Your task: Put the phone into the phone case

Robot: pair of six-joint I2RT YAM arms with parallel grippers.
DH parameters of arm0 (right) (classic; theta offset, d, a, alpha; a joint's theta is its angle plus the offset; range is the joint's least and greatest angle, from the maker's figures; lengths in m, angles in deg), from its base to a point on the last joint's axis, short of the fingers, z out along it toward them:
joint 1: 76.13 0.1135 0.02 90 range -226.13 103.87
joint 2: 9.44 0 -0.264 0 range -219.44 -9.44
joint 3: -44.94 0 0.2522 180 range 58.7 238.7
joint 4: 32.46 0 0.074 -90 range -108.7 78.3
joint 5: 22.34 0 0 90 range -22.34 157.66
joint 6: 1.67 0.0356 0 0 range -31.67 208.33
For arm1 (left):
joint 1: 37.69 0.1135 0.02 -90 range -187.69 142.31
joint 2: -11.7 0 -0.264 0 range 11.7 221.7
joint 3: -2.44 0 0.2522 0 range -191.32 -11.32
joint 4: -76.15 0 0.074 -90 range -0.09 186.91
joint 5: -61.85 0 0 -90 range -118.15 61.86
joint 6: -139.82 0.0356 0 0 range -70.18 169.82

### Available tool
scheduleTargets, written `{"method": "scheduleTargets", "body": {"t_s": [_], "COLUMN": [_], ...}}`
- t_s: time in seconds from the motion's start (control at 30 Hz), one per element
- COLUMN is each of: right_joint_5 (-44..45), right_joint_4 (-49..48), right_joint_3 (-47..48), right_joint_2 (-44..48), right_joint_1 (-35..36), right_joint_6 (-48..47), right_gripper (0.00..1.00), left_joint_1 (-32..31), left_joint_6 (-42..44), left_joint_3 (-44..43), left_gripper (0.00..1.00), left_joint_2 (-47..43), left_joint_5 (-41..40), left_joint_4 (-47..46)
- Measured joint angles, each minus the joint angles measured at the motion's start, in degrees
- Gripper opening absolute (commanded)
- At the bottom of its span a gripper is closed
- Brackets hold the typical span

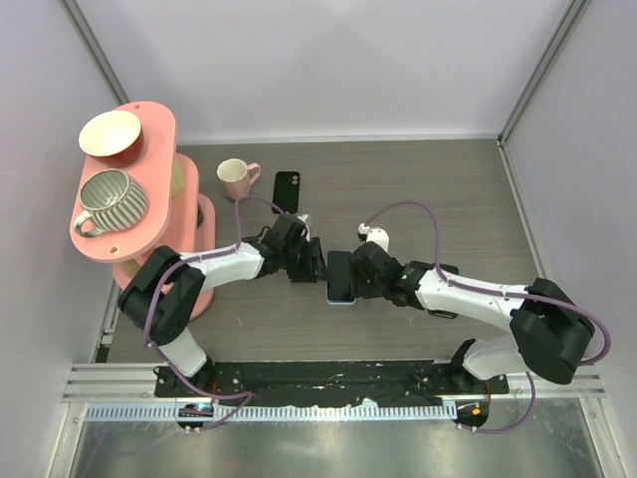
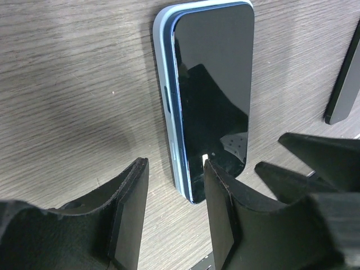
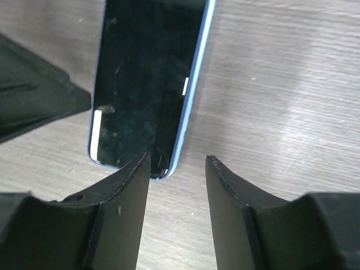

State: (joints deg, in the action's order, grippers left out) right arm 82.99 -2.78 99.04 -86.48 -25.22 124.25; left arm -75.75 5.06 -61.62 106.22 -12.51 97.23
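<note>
Left fingers [image 2: 128, 216] stand parted astride one corner of the phone [image 2: 216, 84], and right fingers [image 3: 121, 214] stand parted at the other corner of the same end, neither pair gripping it. The phone lies screen-up on the table [image 2: 73, 84]. All three views show the phone case [image 1: 287, 191], light blue, around the phone.

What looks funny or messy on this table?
Nothing is spilled or broken. The phone lies screen up, its glass only a little smudged. The phone case lies under and around it.
</note>
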Motion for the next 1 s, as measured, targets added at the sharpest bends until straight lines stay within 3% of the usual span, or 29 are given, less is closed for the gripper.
{"method": "scheduleTargets", "body": {"t_s": [0.3,0.63,0.73,1.0], "right_joint_5": [-2.2,-3.7,-3.8,-5.9], "right_joint_4": [-1.5,-6.4,-6.9,-6.6], "right_joint_3": [2.0,4.0,4.1,3.5], "right_joint_2": [-4.5,-10.9,-11.1,-10.2], "right_joint_1": [-6.6,-7.3,-7.3,-8.2], "right_joint_6": [-1.7,-1.7,-1.4,0.2], "right_gripper": [0.41,0.37,0.4,0.63], "left_joint_1": [0.0,-0.1,-0.1,-0.1], "left_joint_6": [0.1,-0.2,-0.1,-0.2], "left_joint_3": [-0.7,-3.6,-3.7,-3.7], "left_gripper": [0.36,0.27,0.25,0.23], "left_joint_2": [3.3,6.1,6.1,6.3], "left_joint_5": [0.1,1.4,1.4,2.0], "left_joint_4": [-0.7,-1.4,-1.5,-1.7]}}
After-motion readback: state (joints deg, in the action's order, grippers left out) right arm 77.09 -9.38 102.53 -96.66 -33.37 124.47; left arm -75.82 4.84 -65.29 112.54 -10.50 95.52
